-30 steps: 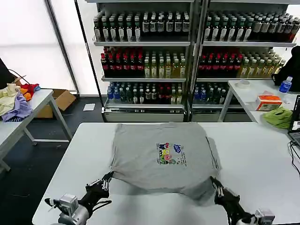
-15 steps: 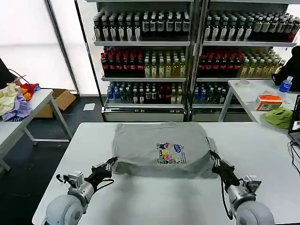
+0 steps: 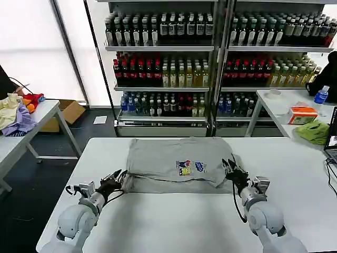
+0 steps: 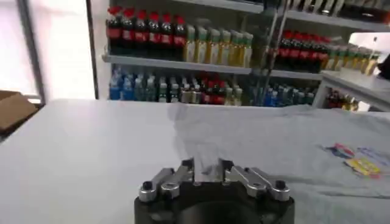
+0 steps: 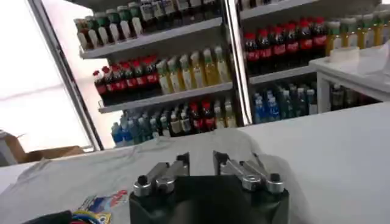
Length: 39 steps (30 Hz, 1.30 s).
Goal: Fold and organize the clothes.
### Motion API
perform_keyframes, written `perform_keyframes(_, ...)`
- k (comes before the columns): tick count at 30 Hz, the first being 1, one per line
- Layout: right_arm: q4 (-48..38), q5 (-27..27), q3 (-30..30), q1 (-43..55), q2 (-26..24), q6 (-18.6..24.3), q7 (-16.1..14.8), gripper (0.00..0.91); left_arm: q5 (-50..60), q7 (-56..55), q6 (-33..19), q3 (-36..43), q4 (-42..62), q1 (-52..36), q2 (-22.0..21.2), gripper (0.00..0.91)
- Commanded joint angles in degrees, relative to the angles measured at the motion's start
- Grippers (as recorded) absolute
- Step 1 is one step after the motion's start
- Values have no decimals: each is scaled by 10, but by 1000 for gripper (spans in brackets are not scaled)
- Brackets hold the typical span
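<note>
The grey shirt (image 3: pixel 176 163) lies on the white counter (image 3: pixel 174 221) between my two claws, its near edge folded up over itself so the print (image 3: pixel 190 168) sits close to the fold. My left claw (image 3: pixel 117 179) is open beside the near left corner of the fabric. My right claw (image 3: pixel 231 169) is open beside the near right corner, no cloth held between its fingers.

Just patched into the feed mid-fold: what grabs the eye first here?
The grey shirt lies on the white table with its near edge doubled over, partly covering the multicoloured chest print. The left gripper and right gripper are each open beside a corner of that fold. Behind the table, shelves of bottled drinks fill the back wall.
</note>
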Motion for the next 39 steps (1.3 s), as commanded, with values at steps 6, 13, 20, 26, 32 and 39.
perform_keyframes(6,70,-73,40,-109,-3,-45,35,907,23,-16,4,-30,-110,108,-9,907)
perform_keyframes(13,71,-88,42,-141,24,-51,57,907,48,-25,3,-9,-93,115,-38,907)
perform_keyframes(20,63,-99,27,-137,34,-50,44,141,54,-34,4,6,-68,108,-58,907)
perform_keyframes(26,52,-97,26,-131,34,-62,46,0,63,-32,1,17,-58,103,-74,453)
perform_keyframes(32,50,-95,23,-134,38,-63,47,0,68,-32,-6,25,-34,90,-78,91)
perform_keyframes(39,50,-92,23,-131,37,-61,43,0,65,-34,-13,24,-23,91,-67,30)
